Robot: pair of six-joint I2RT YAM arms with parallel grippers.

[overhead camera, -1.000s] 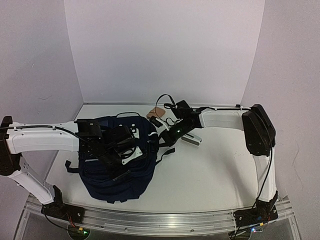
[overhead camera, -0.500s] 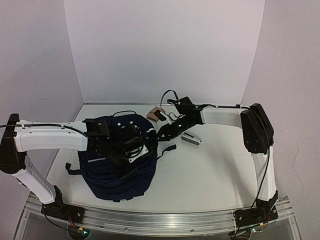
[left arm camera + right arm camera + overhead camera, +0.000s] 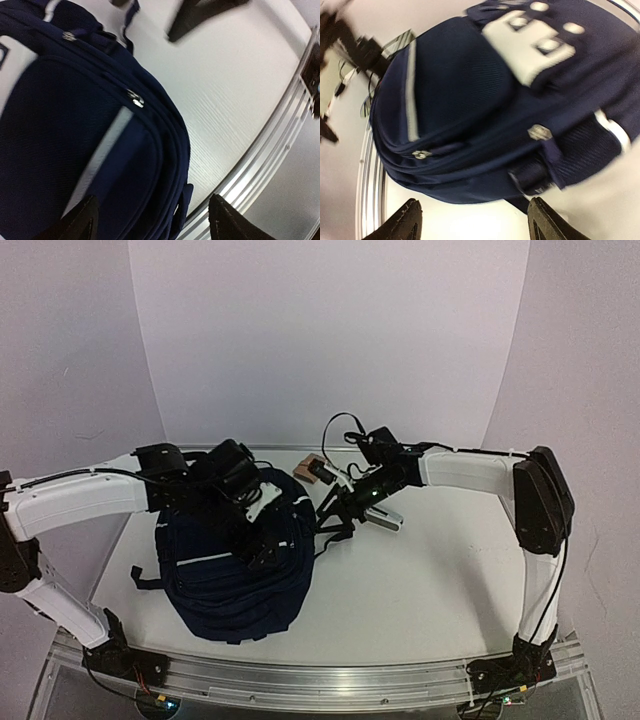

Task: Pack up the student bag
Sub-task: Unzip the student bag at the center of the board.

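The student bag, navy with a pale stripe, lies flat on the white table left of centre. My left gripper hovers over its upper front, open, with nothing between the fingers. In the left wrist view the bag fills the left side, a zipper pull shows on it, and the left gripper spans its lower edge. My right gripper stands open just off the bag's right top corner, near a black strap. The right wrist view shows the bag with its white patch ahead of the empty right gripper.
A small tan object and a silvery oblong item lie behind and to the right of the bag. An aluminium rail runs along the near table edge and is also seen in the left wrist view. White walls enclose the back and sides.
Both grippers have gone from shut to open and have let go of the bag. The left gripper has pulled back toward the far side, and the bag has settled flat.
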